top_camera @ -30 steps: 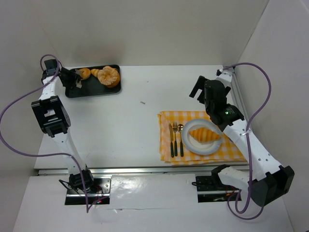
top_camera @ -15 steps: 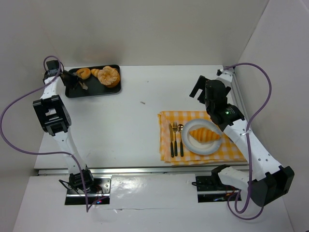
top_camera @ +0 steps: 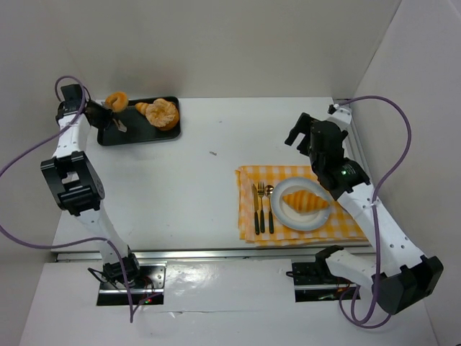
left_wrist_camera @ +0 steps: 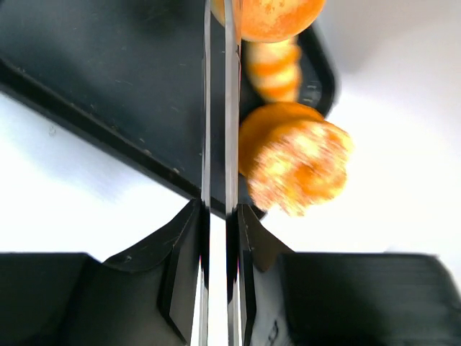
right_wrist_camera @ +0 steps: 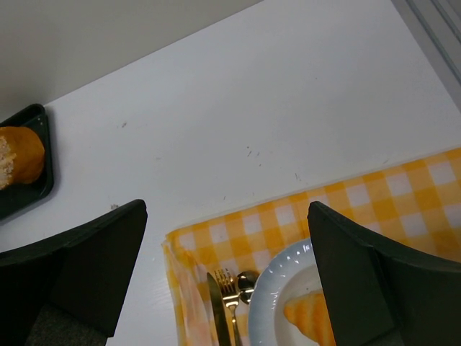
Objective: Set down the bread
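Altogether, left gripper (top_camera: pixel 112 108) holds one bread (top_camera: pixel 117 99), tray (top_camera: pixel 115 136) two, plate (top_camera: pixel 283 220) one.

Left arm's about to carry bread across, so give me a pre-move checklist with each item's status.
1. Hold: left end effector has the bread lifted above the tray: ok.
2. Grip security: fingers pinch only its edge: cannot tell.
3. Target: plate already carries a croissant: not ok.
4. Other arm: right end effector open, empty: ok.
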Controlling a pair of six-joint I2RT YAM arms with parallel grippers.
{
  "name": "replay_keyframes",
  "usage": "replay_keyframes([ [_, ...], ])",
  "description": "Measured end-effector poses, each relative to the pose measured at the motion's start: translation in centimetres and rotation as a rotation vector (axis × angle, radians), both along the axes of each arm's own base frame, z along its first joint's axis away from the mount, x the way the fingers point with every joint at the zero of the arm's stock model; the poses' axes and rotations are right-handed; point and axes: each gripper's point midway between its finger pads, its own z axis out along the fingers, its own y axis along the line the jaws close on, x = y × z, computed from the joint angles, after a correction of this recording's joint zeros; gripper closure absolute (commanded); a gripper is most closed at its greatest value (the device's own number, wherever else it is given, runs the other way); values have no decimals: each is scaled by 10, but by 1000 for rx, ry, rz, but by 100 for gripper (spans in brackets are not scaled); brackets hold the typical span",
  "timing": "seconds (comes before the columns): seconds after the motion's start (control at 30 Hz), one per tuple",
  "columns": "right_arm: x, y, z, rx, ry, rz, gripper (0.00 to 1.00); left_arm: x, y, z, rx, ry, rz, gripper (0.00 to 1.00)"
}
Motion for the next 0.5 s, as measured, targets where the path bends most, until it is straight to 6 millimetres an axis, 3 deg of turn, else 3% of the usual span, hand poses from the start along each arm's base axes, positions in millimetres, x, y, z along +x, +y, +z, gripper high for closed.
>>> replay_keyframes([
  [0.17,-5,-1,6,18,-19,2,0,-30,-8,60,72,-95,-2,100],
  [0.3,-8,-2,10,23,-29,1,0,-56,-34,91,142,-154,-84,100],
  [0.37,-9,-5,11,21,-29,-5,0,-63,-63,103,181,-181,-193,100],
  [0.43,-11,-8,11,14,-27,-14,0,-69,-108,113,222,-210,-343,100],
  [0.5,-14,-11,13,10,-32,-25,0,-81,-167,119,239,-237,-521,100],
])
